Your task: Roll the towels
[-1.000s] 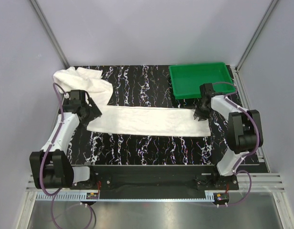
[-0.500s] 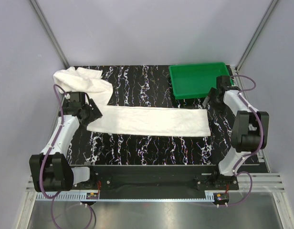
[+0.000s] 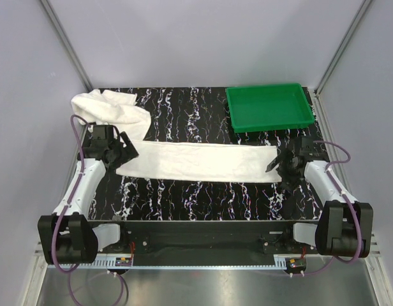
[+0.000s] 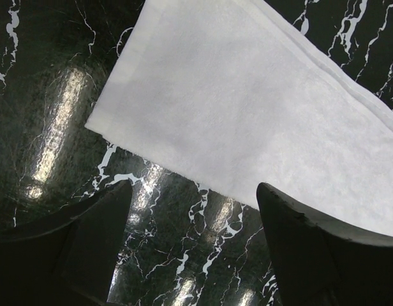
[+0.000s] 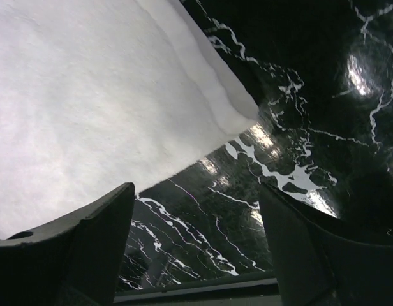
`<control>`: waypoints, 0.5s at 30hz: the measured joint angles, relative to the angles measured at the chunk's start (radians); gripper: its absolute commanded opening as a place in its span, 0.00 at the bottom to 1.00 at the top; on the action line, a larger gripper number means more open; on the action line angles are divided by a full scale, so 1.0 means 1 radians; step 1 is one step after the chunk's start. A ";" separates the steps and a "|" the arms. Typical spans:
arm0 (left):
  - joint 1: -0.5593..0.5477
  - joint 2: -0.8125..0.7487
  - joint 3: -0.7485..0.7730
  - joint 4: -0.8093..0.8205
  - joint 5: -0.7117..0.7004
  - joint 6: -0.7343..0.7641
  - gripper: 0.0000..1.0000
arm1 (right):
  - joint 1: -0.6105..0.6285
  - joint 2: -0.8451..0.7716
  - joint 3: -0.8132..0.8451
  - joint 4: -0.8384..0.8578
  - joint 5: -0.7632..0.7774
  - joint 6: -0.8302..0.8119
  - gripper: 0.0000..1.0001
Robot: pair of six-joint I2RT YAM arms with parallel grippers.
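A long white towel lies flat across the middle of the black marble table. A second white towel lies bunched at the back left, touching the long one's left end. My left gripper is open at the long towel's left end. In the left wrist view the left gripper stands over bare table just short of the towel's corner. My right gripper is open at the towel's right end. In the right wrist view the right gripper holds nothing, and the towel's corner lies ahead of it.
A green plastic tray sits at the back right corner of the table. The table's near edge shows just below the right fingers. Grey walls stand on both sides and behind.
My right gripper has opened, let go of the towel's right end, risen toward the tray, then swung down to the towel's near right corner. The left arm has barely shifted.
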 measured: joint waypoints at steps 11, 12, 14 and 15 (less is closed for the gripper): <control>-0.031 -0.021 0.000 0.000 0.018 0.008 0.84 | 0.000 -0.010 -0.140 0.068 -0.005 0.127 0.75; -0.037 -0.021 0.000 0.001 0.020 0.009 0.84 | 0.000 -0.010 -0.152 0.074 0.005 0.138 0.74; -0.043 -0.021 0.000 0.001 0.024 0.010 0.84 | 0.000 -0.010 -0.165 0.086 0.016 0.153 0.72; -0.047 -0.021 0.000 0.001 0.024 0.010 0.84 | -0.002 -0.010 -0.171 0.095 0.028 0.159 0.72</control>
